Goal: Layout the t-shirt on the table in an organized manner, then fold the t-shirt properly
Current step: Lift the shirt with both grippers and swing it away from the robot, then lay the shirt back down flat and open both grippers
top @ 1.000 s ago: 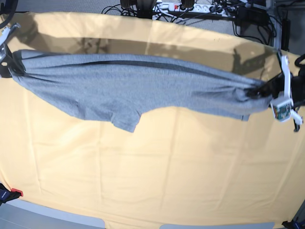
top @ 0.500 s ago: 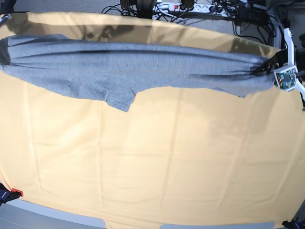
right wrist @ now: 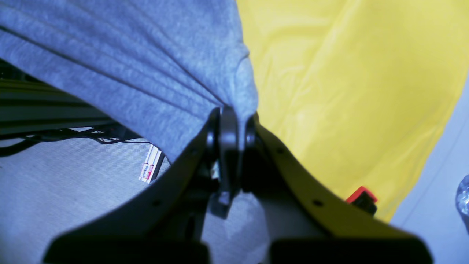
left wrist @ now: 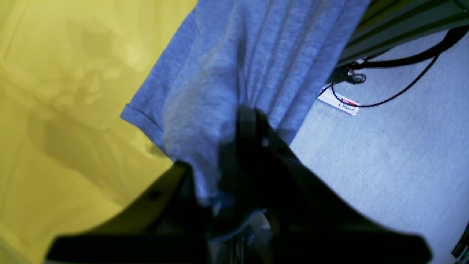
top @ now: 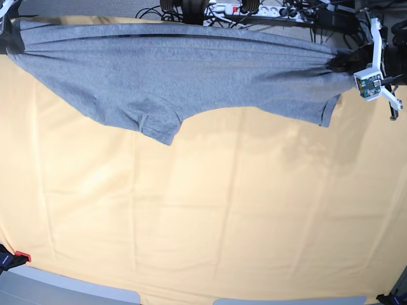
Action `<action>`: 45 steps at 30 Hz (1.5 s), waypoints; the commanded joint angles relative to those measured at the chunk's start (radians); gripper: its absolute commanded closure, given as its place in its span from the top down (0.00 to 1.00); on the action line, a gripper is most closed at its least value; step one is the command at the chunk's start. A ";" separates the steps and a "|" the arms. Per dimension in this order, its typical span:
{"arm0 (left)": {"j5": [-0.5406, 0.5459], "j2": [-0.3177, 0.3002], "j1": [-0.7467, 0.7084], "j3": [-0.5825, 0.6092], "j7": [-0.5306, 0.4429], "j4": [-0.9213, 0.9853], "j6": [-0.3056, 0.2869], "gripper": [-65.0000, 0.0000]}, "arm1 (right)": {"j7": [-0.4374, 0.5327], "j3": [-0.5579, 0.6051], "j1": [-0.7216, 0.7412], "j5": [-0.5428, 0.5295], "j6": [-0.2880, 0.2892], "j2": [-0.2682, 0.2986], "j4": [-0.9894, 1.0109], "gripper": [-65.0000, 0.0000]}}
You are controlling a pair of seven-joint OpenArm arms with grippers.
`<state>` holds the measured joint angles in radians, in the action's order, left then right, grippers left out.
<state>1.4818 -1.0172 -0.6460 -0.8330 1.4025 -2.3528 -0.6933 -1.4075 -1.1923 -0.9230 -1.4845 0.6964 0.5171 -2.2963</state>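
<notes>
The left gripper (left wrist: 249, 121), a pair of dark curved fingers, is clamped tight on a bunched corner of the heather-grey soft cotton t-shirt (top: 184, 76), and the right gripper (right wrist: 229, 124) pinches the opposite corner in the same way, cloth gathered into pleats between its closed fingers. Between them the shirt is stretched wide and hangs in the air over the far edge of the table (top: 210, 216), its plain grey side facing out, one short sleeve drooping lower toward the middle of the table and a hemmed sleeve edge showing near the left gripper.

The table is a very broad flat surface under a pale yellow-orange cloth with faint crease lines running across it; the shirt throws a soft shadow on the cloth just beneath itself. At the table's near corner sits a small red and black clamp (top: 14, 258). Beyond the table's far edge lies a grey carpeted floor (left wrist: 384, 154) with black cables (left wrist: 399, 91), a white power strip (top: 226, 9) and dark frame rails.
</notes>
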 commanded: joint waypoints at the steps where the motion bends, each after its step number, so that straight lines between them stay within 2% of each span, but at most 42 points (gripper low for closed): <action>1: 0.002 -0.016 0.000 -0.014 -0.006 -0.003 -0.005 0.00 | 0.011 -0.013 -0.010 0.001 0.002 0.015 -0.006 0.00; 6: 0.002 -0.013 0.002 -0.014 -0.006 -0.003 -0.005 0.00 | 0.011 -0.013 -0.010 0.001 0.002 0.021 -0.006 0.00; 9: 0.002 -0.013 0.043 -0.014 -0.086 -0.003 -0.005 0.00 | 0.031 -0.013 0.007 0.001 0.002 0.061 -0.006 0.00; 13: 0.002 -0.010 0.172 -0.014 -0.139 -0.003 -0.005 0.00 | 0.043 0.008 0.133 0.001 0.002 0.099 -0.006 0.00; 18: 0.002 -0.011 0.257 -0.007 -0.175 0.073 -0.005 0.00 | 0.058 0.134 0.224 0.001 0.002 0.105 -0.003 0.00; 20: 0.002 -0.011 0.294 0.014 -0.193 0.114 -0.005 0.00 | 0.116 0.214 0.267 0.012 0.002 0.105 -0.003 0.00; 21: 0.002 -0.011 0.316 0.036 -0.199 0.133 -0.005 0.00 | 0.157 0.255 0.291 0.074 0.002 0.105 -0.003 0.00; 25: 0.000 -0.010 0.416 0.190 -0.220 0.200 -0.005 0.00 | 0.273 0.389 0.382 0.292 0.002 0.105 -0.003 0.00; 30: -0.226 0.011 0.565 0.436 -0.384 0.312 -0.005 0.00 | 0.364 0.505 0.455 0.428 0.002 0.104 0.046 0.00; 34: -0.312 0.051 0.739 0.607 -0.421 0.423 -0.005 0.00 | 0.444 0.605 0.550 0.537 0.002 0.104 0.180 0.00; 41: -0.480 0.146 0.989 0.880 -0.534 0.681 -0.005 0.00 | 0.447 0.727 0.753 0.554 0.002 0.104 0.412 0.00; 45: -0.555 0.233 1.150 0.983 -0.573 0.830 -0.005 0.00 | 0.473 0.800 0.885 0.626 0.002 0.105 0.533 0.00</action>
<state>0.9115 -0.7654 0.4744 0.1650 0.8631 -1.5101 -0.6945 -0.9619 -0.3824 -0.0521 -0.8455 0.6998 0.5976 -1.7481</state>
